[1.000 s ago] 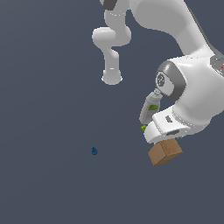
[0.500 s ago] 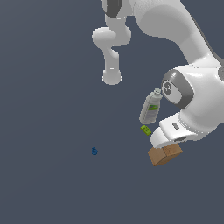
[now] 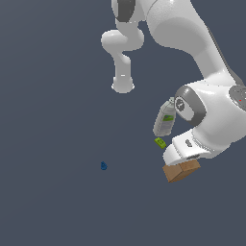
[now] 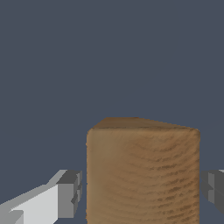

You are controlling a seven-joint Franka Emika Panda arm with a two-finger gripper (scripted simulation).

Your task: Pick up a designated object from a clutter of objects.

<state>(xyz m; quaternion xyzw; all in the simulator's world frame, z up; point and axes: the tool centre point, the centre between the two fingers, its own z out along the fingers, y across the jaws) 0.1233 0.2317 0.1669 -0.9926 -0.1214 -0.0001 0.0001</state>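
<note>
A: Where is the tan-brown, cardboard-like cube-shaped box (image 4: 142,173) right now?

B: On the dark grey table (image 3: 57,202), directly under the white arm's wrist, toward the exterior view's right. In the wrist view it fills the space between the two grey fingers of the tool (image 4: 142,192).

A: So is the tool clamped on it?

B: Not that I can see. It stands spread, one finger (image 4: 70,194) on each side of the box, with a sliver of table showing between each pad and the box face. My guess is the fingers straddle the box so that a plain squeeze across two flat, parallel faces will hold it.

A: And the rest of the clutter?

B: The grey-white bottle with a green label (image 3: 165,119) stands just beside the wrist, the small flat green block (image 3: 160,142) lies near its foot, and the tiny blue object (image 3: 103,166) sits well apart, toward the exterior view's left. None touches the box.

A: Anything different from half a second ago?

B: The wrist has dropped lower over the box, covering more of its top in the exterior view. The box, bottle, block and blue object lie where they were.
</note>
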